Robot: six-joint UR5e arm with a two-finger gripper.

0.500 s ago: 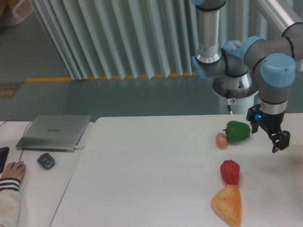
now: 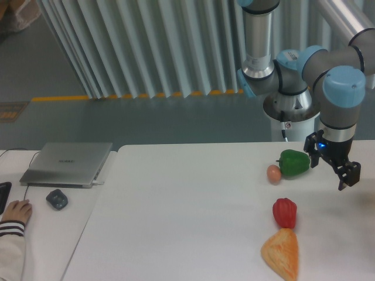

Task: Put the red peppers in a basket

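The red pepper sits on the white table, nearer you than the green pepper and just beyond the orange-yellow bread wedge, which it looks to be touching or nearly so. You've got nothing on it yet.

Gripper is at the far right, just right of the green pepper and well apart from the red one. Its fingers are spread w/ nothing between them; one fingertip shows dark at the right, the other sits close to the green pepper's right side.

Change vs half a sec ago: barely any. The gripper is practically where it was; peppers, bread and the small egg-like obj left of the green pepper haven't budged. So I'd say you're at the very start, approach not really begun.

No basket in view, so you can't yet tell where the drop goes. Watch the bread when you close on the red pepper. A laptop, mouse and someone's hand are at the far left, out of your way.
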